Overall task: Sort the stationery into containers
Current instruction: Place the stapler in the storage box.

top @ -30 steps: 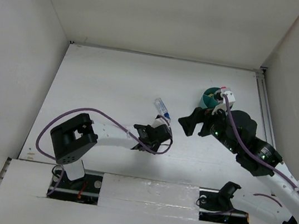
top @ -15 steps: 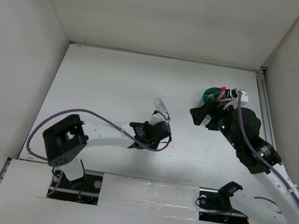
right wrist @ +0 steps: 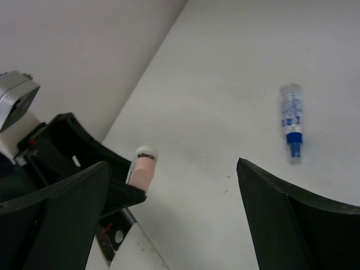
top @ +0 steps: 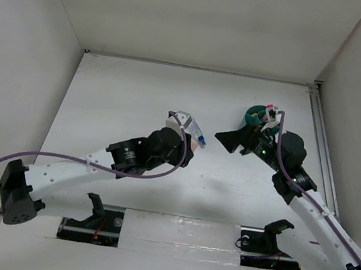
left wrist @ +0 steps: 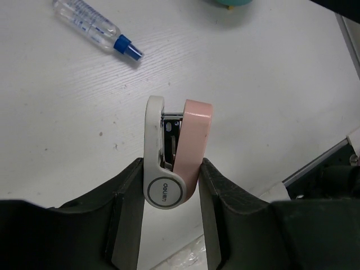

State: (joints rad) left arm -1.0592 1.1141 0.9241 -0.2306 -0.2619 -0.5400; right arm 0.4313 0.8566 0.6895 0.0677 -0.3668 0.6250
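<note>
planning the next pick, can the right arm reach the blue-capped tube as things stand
Probably yes: its fingers stand open and empty, and the tube lies alone on bare table before them. The left fingers, holding a stapler, hover nearby and might crowd it.

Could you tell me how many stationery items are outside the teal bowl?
2: the blue-capped tube lies on the table; the pink-and-white stapler is held in the left hand. Others may be hidden.

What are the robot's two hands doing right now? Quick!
The left gripper is closed on the pink-and-white stapler.
The right gripper is open, holding nothing.
</note>
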